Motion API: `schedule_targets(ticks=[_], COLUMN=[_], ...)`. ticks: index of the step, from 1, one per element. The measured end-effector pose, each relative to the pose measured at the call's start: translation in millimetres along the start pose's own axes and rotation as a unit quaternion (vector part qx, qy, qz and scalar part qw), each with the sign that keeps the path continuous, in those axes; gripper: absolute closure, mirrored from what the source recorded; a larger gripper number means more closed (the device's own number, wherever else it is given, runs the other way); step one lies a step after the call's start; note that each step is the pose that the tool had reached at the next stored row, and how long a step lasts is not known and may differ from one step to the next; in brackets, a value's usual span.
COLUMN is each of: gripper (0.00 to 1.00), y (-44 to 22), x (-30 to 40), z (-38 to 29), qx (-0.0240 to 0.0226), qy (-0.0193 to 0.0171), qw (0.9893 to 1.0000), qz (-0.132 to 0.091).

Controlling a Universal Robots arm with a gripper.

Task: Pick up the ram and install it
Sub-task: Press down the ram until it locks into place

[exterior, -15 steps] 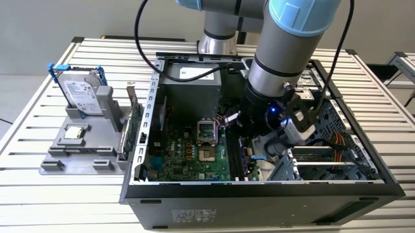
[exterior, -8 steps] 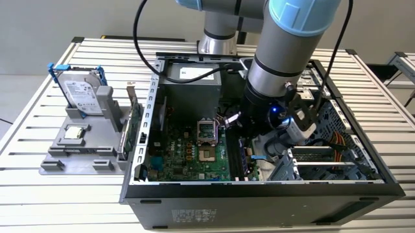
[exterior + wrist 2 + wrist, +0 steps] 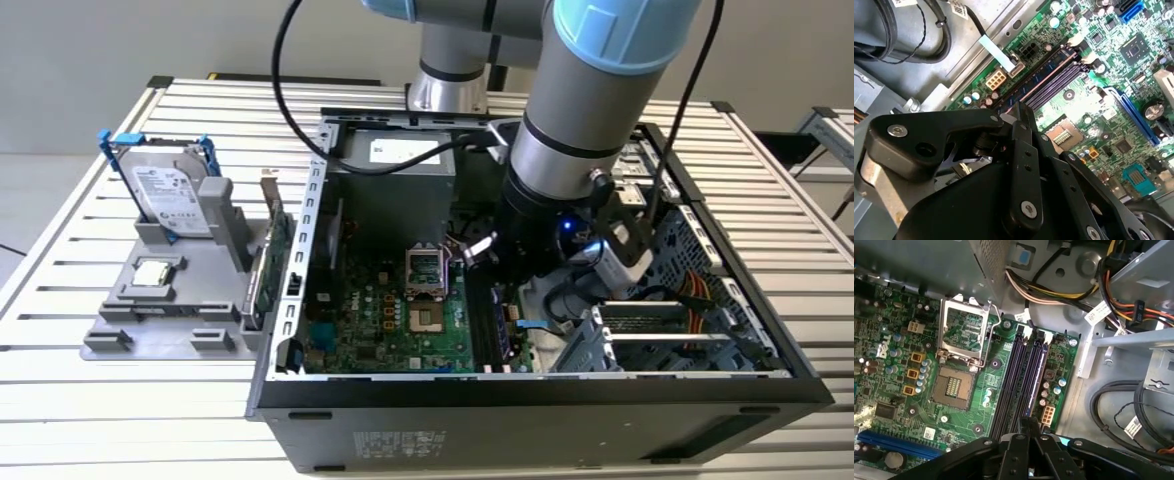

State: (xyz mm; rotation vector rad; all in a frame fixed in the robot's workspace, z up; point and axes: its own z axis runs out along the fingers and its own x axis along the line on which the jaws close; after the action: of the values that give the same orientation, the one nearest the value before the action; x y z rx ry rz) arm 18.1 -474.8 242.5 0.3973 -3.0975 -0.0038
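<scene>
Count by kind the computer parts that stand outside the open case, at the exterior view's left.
Hard drive with blue rails: 1
Silver square chip: 1
Green expansion card: 1
Total: 3

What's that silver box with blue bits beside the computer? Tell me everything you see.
A hard drive: a flat silver metal slab with a white label and blue plastic rails along its edges. It stands upright, slotted into a gray holder on the slatted table, to the exterior view's left of the open computer case.
</scene>
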Motion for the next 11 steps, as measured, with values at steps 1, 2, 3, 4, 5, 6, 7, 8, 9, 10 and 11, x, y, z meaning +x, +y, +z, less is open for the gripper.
schedule_targets(ticks=[1, 2, 3, 4, 5, 6, 7, 8, 9, 10, 11], gripper=[1.0, 1.0, 1.0, 1.0, 1.0, 1.0, 1.0, 1.0, 1.0, 1.0, 1.0], y=[0.0, 0.0, 0.0, 0.1, 0.1, 0.1, 0.2, 0.2, 0.2, 0.3, 0.3], x=[0.0, 0.0, 0.0, 0.0, 0.0, 0.0, 0.0, 0.0, -0.1, 0.0, 0.0], z=[0.0, 0.0, 0.0, 0.0, 0.0, 0.0, 0.0, 0.0, 0.0, 0.0, 0.0], qx=[0.0001, 0.0001, 0.0002, 0.0003, 0.0004, 0.0004, 0.0005, 0.0006, 0.0006, 0.0007, 0.0008], qy=[0.0, 0.0, 0.0, 0.0001, 0.0001, 0.0001, 0.0001, 0.0001, 0.0001, 0.0002, 0.0002], qw=[1.0, 1.0, 0.9999, 0.9999, 0.9998, 0.9997, 0.9996, 0.9995, 0.9994, 0.9993, 0.9991], qz=[-0.004, -0.008, -0.012, -0.016, -0.019, -0.023, -0.027, -0.03, -0.034, -0.038, -0.042])
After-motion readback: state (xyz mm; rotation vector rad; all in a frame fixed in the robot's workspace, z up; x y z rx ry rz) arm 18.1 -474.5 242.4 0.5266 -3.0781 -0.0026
